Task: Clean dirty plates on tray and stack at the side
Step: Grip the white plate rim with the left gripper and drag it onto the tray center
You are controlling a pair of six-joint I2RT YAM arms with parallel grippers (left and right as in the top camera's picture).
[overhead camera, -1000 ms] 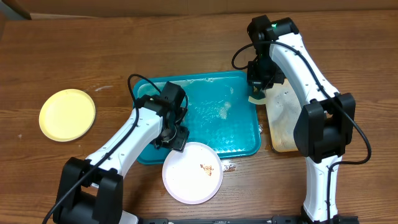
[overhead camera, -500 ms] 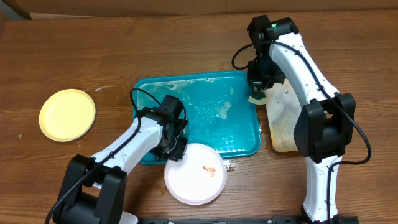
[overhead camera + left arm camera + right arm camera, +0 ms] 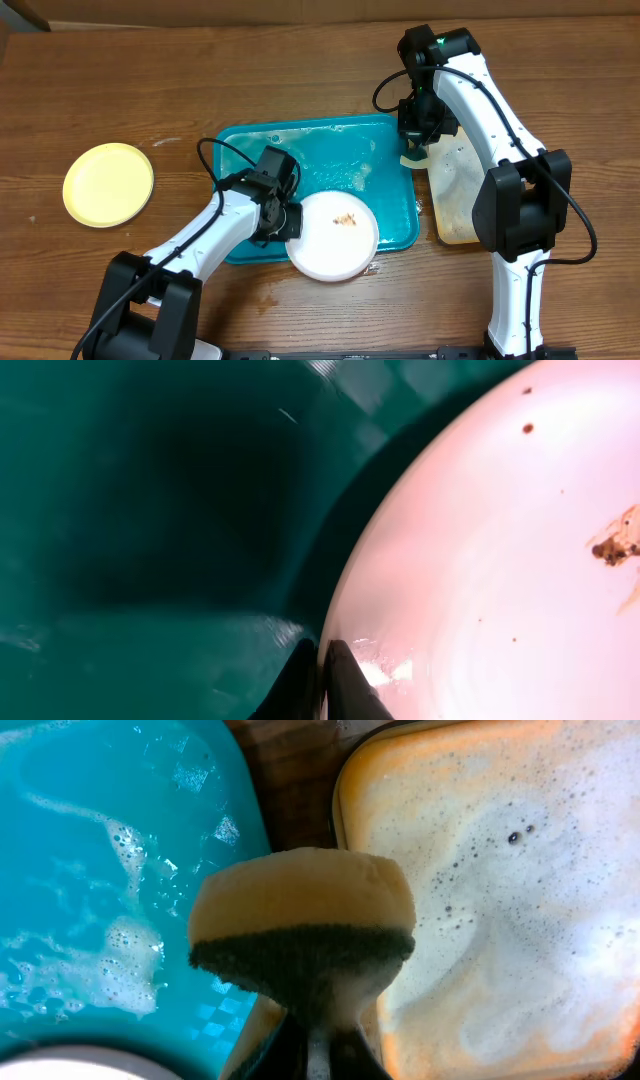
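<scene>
A smeared round white plate [image 3: 335, 235] is being clamped at its rim by the left hand [image 3: 287, 222] over the teal plastic tray [image 3: 330, 150], best kept level for the yellow sponge [image 3: 300, 905] gripped in the right hand [image 3: 414, 148].

Wooden table [image 3: 120, 80]: teal tray [image 3: 330, 150], tan tray [image 3: 455, 205], yellow plate [image 3: 108, 184]

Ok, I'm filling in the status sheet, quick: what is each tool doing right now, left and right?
Left tool: closed on the rim of the white plate.
Right tool: closed, holding the sponge.
</scene>
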